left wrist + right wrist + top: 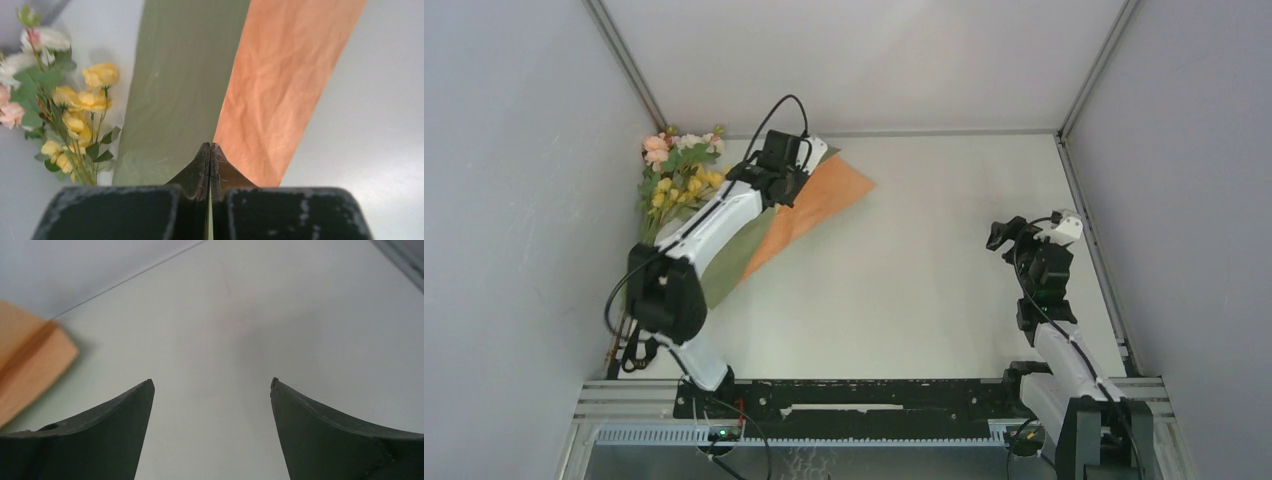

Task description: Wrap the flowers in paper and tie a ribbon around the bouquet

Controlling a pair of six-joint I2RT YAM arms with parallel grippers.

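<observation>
**Flowers** [679, 170]: small bunch of pink, white and yellow blooms with green leaves. It lies at the far left of the table [924, 290], blooms toward the back wall and thin stems running back toward the near edge. It sits just beside the olive side of the paper.

**Paper** [819, 205]: lies partly raised off the table as a long diagonal band right of the flowers. An olive-green strip and a peach-orange strip run side by side, and the orange end points to the far right. The left arm crosses over its middle.

**Left gripper** [210, 146]: fingers pressed together with no gap between the tips. It is poised at the seam where olive meets orange. Whether a paper edge is caught between the tips cannot be told.

**Right gripper** [212, 382]: fingers spread wide with nothing between them. It hangs over bare table at the right side, well apart from the paper, with only the orange corner showing at the left of its wrist view.
</observation>
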